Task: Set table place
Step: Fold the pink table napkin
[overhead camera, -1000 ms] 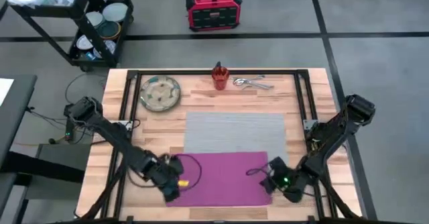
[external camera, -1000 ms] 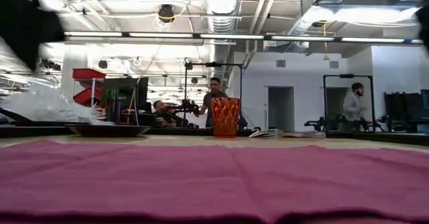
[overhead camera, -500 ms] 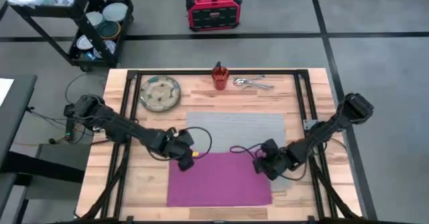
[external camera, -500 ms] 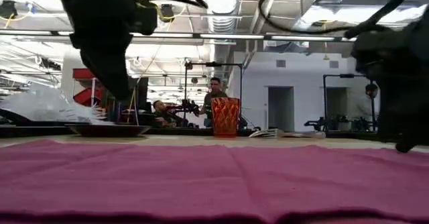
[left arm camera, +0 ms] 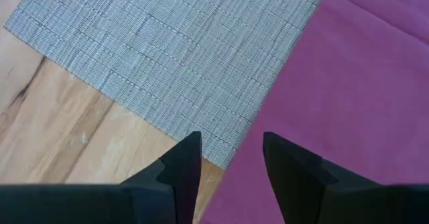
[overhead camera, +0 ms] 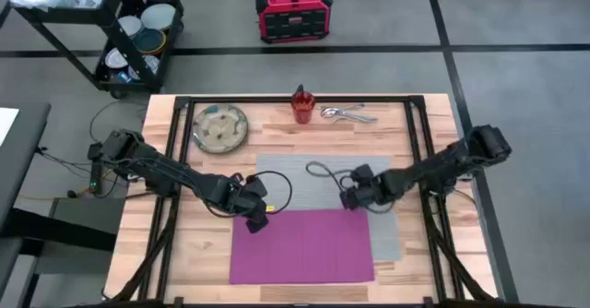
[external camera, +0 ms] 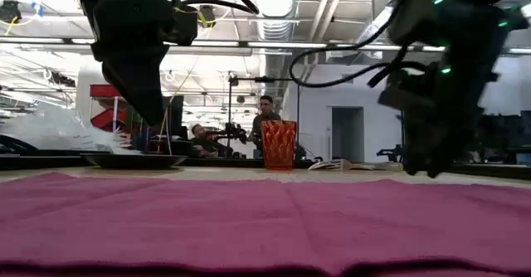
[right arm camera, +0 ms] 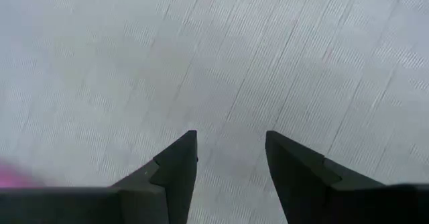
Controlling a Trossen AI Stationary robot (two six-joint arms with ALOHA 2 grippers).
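The table [overhead camera: 198,253] carries the setting parts. The grey mat [overhead camera: 323,174] lies at the centre. The magenta napkin [overhead camera: 302,245] lies flat at 6 o'clock from the mat centre, overlapping the mat's near edge. The plate [overhead camera: 220,127] sits at 10 o'clock from the mat, apart from it; what it holds cannot be told. The orange-red cup [overhead camera: 301,105] stands upright at 12 o'clock, near the far rail. In the high view a dark item appears to stand in the cup; what it is cannot be told. The cutlery [overhead camera: 348,114] lies in a cluster just beside the cup, at 1 o'clock from the mat.

Left gripper [overhead camera: 253,218]: positioned over the napkin's far left corner, where napkin meets mat. Its wrist view shows the fingers [left arm camera: 182,167] parted with nothing between them, above the mat edge and napkin edge.

Right gripper [overhead camera: 348,197]: positioned over the mat, just beyond the napkin's far edge. Fingers [right arm camera: 175,167] parted, nothing held; woven mat lies below.
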